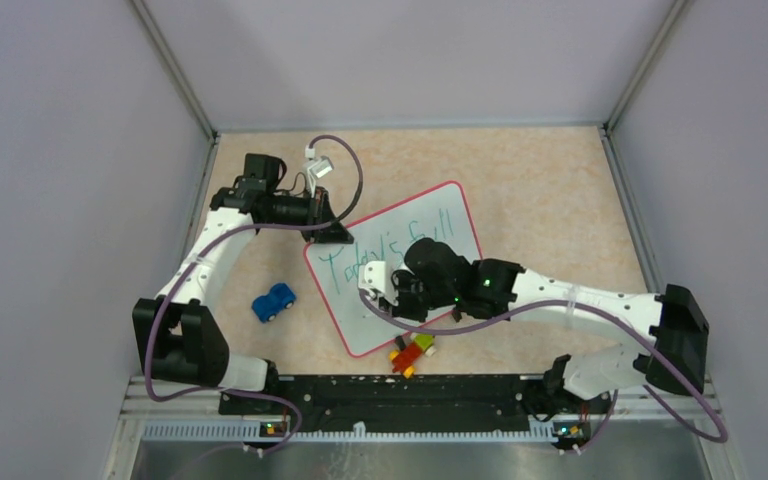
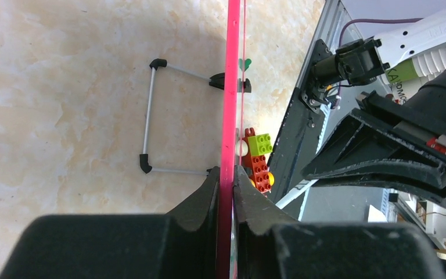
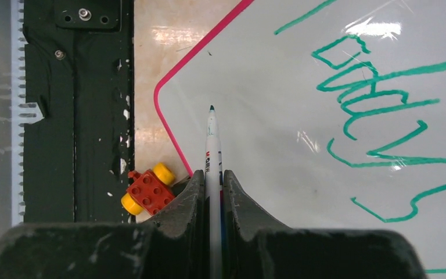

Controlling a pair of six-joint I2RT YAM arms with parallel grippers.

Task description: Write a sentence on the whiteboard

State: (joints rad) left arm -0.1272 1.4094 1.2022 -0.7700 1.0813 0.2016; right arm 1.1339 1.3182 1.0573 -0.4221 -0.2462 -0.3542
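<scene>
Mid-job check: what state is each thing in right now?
left gripper: shut on the whiteboard rim.
right gripper: shut on the marker.
marker: uncapped, tip over bare whiteboard.
sentence: unfinished, reads "Today's full".
blue toy car: on its wheels, apart from the whiteboard.

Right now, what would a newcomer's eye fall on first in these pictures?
The whiteboard in the table's middle, with green lettering, stands out. The right gripper holds a marker over its blank near part. The left gripper clamps its red rim at the far left corner.
</scene>
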